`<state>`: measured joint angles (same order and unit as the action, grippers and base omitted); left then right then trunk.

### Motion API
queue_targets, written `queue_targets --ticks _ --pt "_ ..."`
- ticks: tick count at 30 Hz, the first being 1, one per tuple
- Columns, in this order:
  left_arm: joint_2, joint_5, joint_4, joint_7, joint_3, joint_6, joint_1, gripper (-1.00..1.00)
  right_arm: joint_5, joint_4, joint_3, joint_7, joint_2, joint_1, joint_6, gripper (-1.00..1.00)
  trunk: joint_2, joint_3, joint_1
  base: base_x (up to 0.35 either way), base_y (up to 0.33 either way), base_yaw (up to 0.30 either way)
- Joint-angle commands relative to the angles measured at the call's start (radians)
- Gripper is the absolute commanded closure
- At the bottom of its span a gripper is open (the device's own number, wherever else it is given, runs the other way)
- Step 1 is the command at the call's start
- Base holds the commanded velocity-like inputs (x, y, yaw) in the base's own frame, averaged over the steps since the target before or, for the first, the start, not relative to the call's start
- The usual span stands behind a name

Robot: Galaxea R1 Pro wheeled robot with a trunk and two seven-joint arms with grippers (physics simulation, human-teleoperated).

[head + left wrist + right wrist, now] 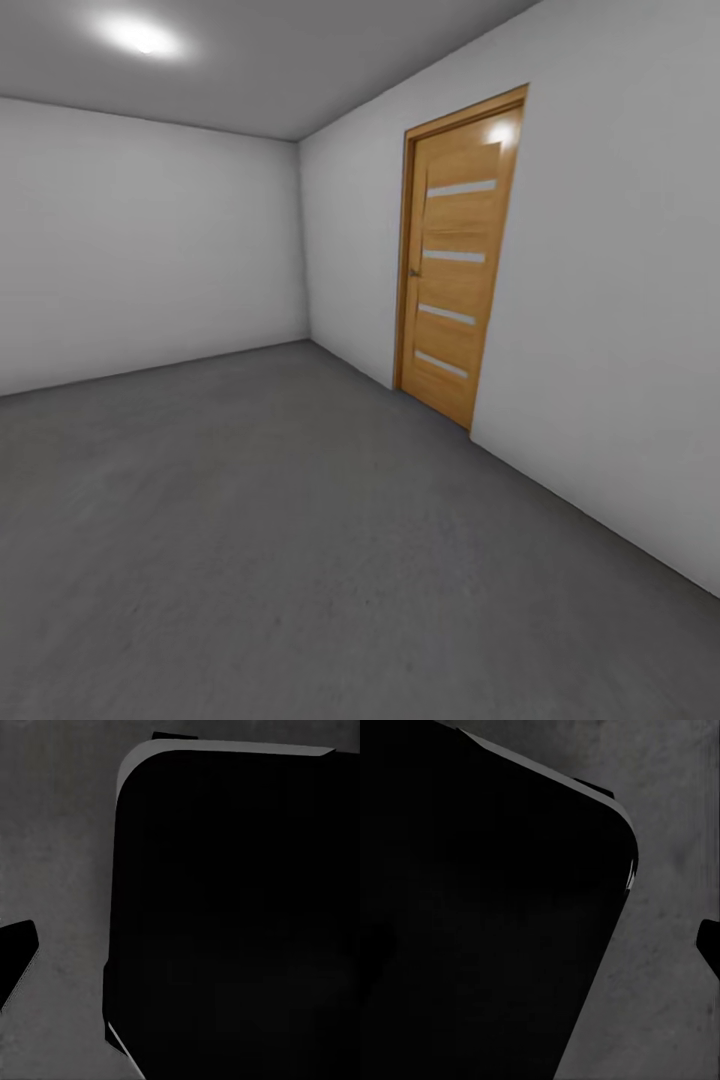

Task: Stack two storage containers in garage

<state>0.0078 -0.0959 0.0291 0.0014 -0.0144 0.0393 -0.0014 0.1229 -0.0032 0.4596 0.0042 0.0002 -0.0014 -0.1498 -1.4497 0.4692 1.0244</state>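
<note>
1. grey, speckled concrete floor runs across a bare room with plain white-grey walls; it reads as the garage.
2. a wooden door with pale stripes stands shut in the wall on the robot's right, and a ceiling light glows overhead.
3. no storage container is in view at this moment, so where the two bins are cannot be told from here.
4. both wrist views look down at the same rough floor past a large black rounded body, apparently part of the robot itself.
5. whether the left or right end effector is spread, pressed together or pinching anything cannot be told; only dark slivers sit at the frame edges.
6. judging from the task wording alone, open plastic bins should be light and stiff but smooth-walled and a little slippery.
7. the firmest hold would probably be over a rim or wall edge, one end effector on each opposite side, kept level for stacking.
</note>
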Motion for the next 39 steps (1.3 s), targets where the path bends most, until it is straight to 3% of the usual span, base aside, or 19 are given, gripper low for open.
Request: queue_targets --ticks 1,39 --pt "0.0 -0.01 0.0 0.0 -0.001 0.002 0.0 -1.0 0.011 0.0 0.008 0.0 0.0 0.0 -0.003 -1.0 0.0 0.001 0.001 0.321 0.0 0.0" --pt "0.0 -0.011 0.0 0.001 -0.001 0.002 0.0 -1.0 0.011 0.0 0.008 0.0 0.0 0.0 -0.003 -1.0 0.0 0.001 0.001 0.321 -0.064 0.0"
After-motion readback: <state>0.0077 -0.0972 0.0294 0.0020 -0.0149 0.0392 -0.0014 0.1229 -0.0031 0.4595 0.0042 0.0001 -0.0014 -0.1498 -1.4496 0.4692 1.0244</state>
